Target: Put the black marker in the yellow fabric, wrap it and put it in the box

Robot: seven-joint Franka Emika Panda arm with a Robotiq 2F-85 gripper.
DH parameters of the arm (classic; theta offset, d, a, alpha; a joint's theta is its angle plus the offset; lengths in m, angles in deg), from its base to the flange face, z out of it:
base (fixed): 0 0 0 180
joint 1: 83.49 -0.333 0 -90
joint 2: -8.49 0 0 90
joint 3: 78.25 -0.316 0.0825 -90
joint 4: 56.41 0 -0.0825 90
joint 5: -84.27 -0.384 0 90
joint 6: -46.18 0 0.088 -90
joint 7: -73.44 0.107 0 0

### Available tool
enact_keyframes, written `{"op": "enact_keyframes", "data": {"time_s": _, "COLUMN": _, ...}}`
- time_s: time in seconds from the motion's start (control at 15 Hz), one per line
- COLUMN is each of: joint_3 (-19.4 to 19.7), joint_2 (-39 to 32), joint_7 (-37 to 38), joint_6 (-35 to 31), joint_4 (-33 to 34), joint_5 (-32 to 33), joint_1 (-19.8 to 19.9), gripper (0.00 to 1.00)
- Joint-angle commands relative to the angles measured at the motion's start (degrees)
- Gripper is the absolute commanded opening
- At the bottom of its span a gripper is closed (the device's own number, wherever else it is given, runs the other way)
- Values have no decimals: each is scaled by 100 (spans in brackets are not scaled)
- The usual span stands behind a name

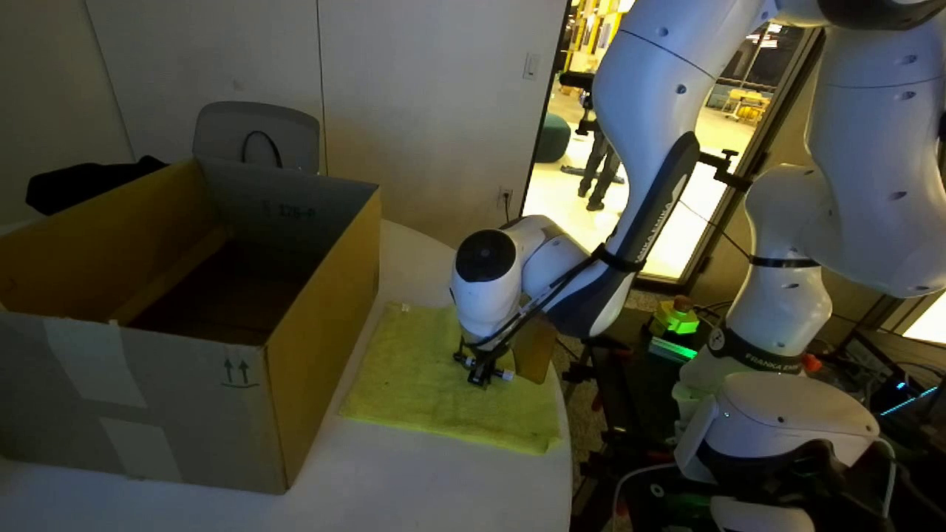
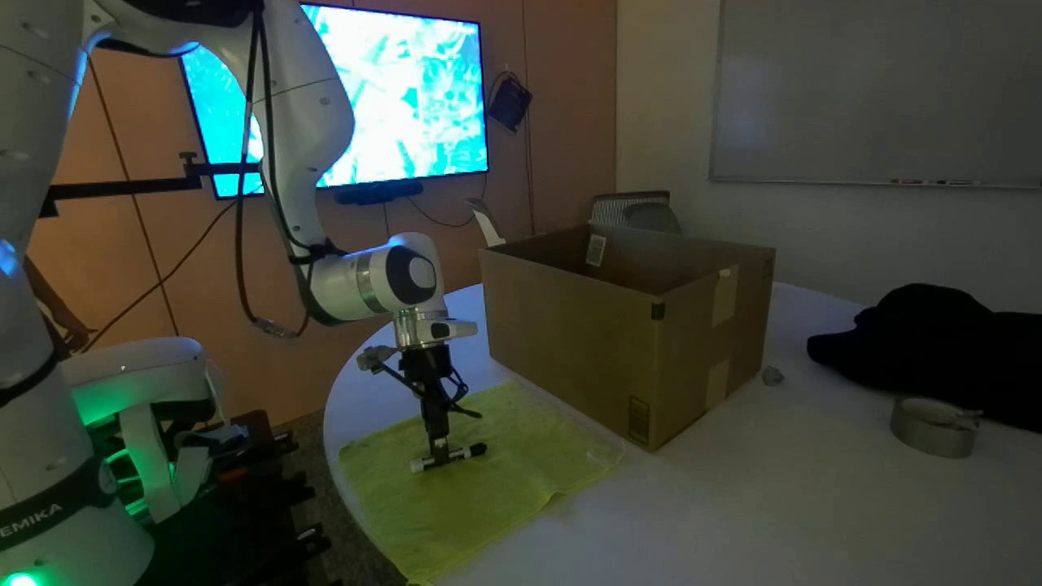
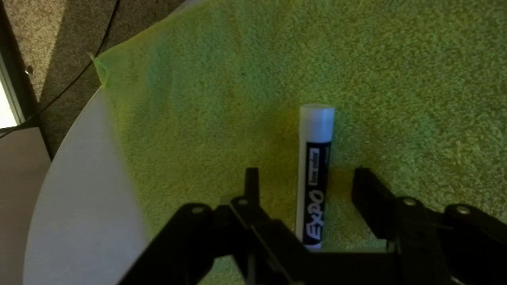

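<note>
screen (image 2: 399, 106): lit blue and white
whiteboard (image 2: 879, 98): on wall (image 2: 663, 98)
tape roll (image 2: 934, 431): flat on table (image 2: 814, 521), near black bundle (image 2: 928, 342)
chair (image 1: 255, 125): grey
person (image 1: 600, 164): standing on bright floor (image 1: 550, 199), partly hidden

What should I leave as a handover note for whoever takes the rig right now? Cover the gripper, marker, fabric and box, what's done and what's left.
Gripper: open, straddling the black marker, with gaps on both sides.
Marker: lying on the yellow fabric, not gripped.
Fabric: spread out on the table, not wrapped.
Box: on the table beside the fabric, open at the top.
Done: marker is on the fabric.
Left: wrap the fabric around it, then put the wrapped marker in the box.
</note>
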Motion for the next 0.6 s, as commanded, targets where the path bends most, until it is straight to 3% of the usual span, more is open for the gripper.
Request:
{"op": "enact_keyframes", "data": {"time_s": 0.0, "joint_3": -76, "joint_2": 352, "joint_7": 293, "joint_6": 118, "joint_4": -73, "joint_5": 174, "joint_1": -97, "gripper": 95}}
{"op": "enact_keyframes", "data": {"time_s": 0.07, "joint_3": -119, "joint_2": 464, "joint_7": 331, "joint_6": 74, "joint_4": -116, "joint_5": 204, "joint_1": -137, "gripper": 100}}
{"op": "enact_keyframes", "data": {"time_s": 0.33, "joint_3": -473, "joint_2": 805, "joint_7": 407, "joint_6": -155, "joint_4": -205, "joint_5": 294, "joint_1": -200, "gripper": 100}}
{"op": "enact_keyframes", "data": {"time_s": 0.53, "joint_3": -873, "joint_2": 725, "joint_7": 114, "joint_6": -786, "joint_4": -213, "joint_5": 90, "joint_1": -58, "gripper": 100}}
